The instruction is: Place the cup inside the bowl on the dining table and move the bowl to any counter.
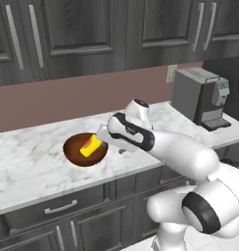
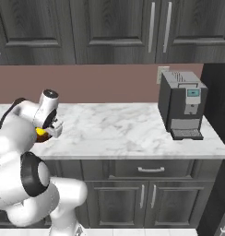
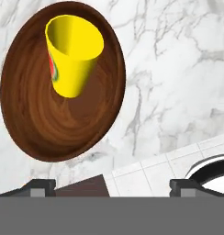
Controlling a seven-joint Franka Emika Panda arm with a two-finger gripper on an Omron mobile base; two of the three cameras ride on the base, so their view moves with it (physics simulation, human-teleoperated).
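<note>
A small yellow cup (image 3: pixel 73 54) with a red mark lies tipped inside a wide, dark wooden bowl (image 3: pixel 36 119), which sits on the white marble counter (image 1: pixel 28 166) near its front edge. Just beside the bowl, the gripper (image 3: pixel 113 186) hangs with its jaws spread wide, holding nothing. A grey coffee machine (image 1: pixel 202 95) stands toward the counter's right end.

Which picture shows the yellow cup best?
The hand view: the cup is seen big and close, lying tipped inside the bowl, with its open mouth and red mark clear. The left base view shows it small in the bowl. The right base view shows just a yellow sliver behind the arm.
</note>
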